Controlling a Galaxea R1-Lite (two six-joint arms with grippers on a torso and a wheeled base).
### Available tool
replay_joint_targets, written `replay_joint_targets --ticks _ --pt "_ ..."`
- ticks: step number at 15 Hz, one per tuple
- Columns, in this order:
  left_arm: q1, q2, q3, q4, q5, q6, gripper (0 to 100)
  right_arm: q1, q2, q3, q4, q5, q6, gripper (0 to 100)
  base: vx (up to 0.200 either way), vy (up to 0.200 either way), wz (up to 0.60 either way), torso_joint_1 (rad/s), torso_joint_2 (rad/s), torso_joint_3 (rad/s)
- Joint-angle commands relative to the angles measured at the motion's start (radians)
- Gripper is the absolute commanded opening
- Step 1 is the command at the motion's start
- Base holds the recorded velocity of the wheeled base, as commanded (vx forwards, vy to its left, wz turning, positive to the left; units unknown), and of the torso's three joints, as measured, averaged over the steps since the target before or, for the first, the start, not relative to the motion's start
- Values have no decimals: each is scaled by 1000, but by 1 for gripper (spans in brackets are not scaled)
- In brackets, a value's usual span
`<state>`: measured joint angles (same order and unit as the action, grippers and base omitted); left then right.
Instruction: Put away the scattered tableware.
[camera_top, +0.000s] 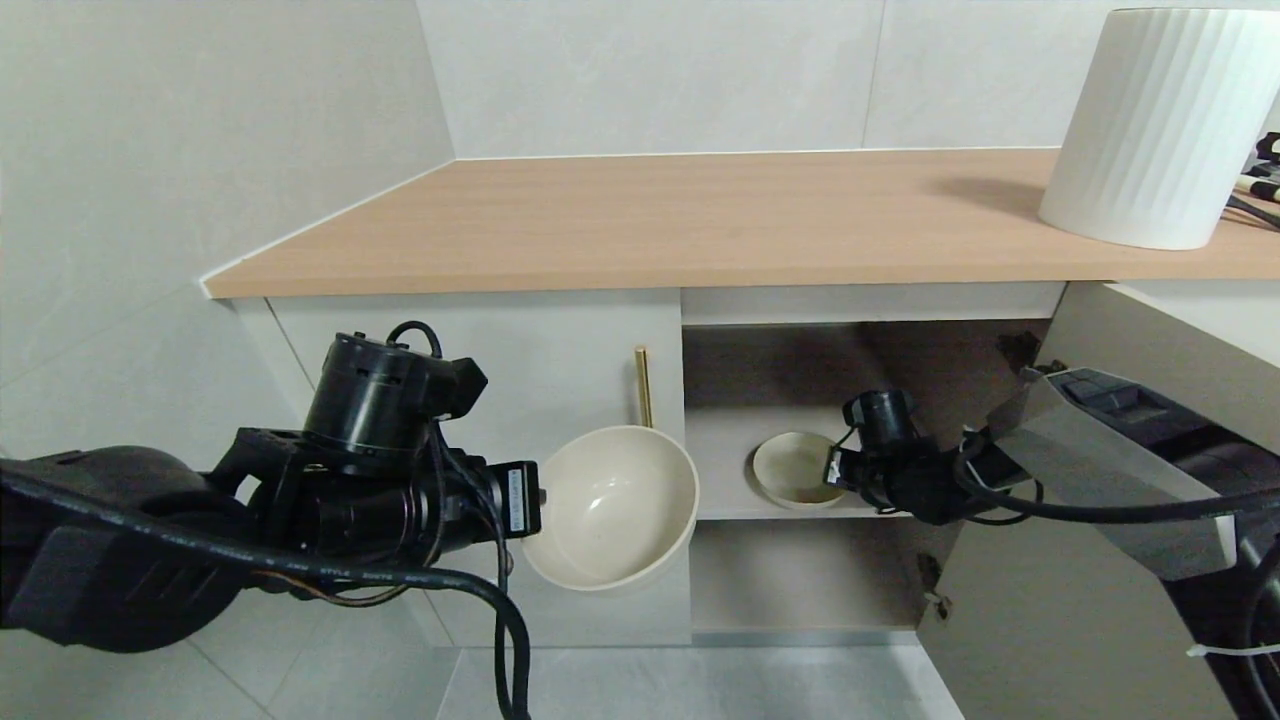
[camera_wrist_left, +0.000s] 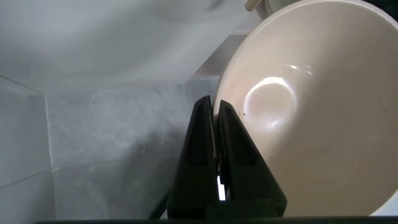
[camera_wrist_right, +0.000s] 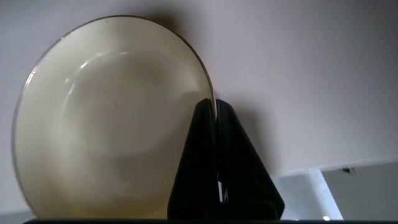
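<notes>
Closest in, the left hand (camera_top: 538, 497) was clamped on the rim of a cream bowl (camera_top: 615, 505) held outside the open cabinet (camera_top: 800, 365), while the right hand (camera_top: 835, 470) pinched a small dish (camera_top: 788, 468) resting on the shelf (camera_top: 720, 450), so by my judgement neither piece was stowed yet.

A glossy cream bowl (camera_top: 612, 505) and, at its three o'clock, a cream saucer (camera_top: 795, 468) with a thin dark rim stand out against the black left gripper (camera_top: 535, 497) and black right gripper (camera_top: 833, 470). The tabletop (camera_top: 650, 215) is light wood grain. At two o'clock on it is a white, vertically ribbed container (camera_top: 1160, 120). The cabinet door (camera_top: 480, 340) is off-white, its handle (camera_top: 641, 385) brass-gold, the floor (camera_top: 700, 685) pale grey tile.
</notes>
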<state>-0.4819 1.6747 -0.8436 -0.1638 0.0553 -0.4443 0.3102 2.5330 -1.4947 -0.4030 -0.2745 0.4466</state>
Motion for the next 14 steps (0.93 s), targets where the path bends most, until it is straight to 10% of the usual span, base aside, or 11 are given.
replay_joint_targets --ticks 1,13,14 --pt "0 14 0 0 0 -1 0 -10 29 -62 29 -2 9 0 0 0 0 0 0 0" --pt "0 28 0 -2 1 -1 0 -29 76 -183 64 -23 18 0 0 0 0 0 0 0" --pt "0 28 0 -2 1 -1 0 -31 76 -185 64 -26 18 100 0 0 0 0 0 0"
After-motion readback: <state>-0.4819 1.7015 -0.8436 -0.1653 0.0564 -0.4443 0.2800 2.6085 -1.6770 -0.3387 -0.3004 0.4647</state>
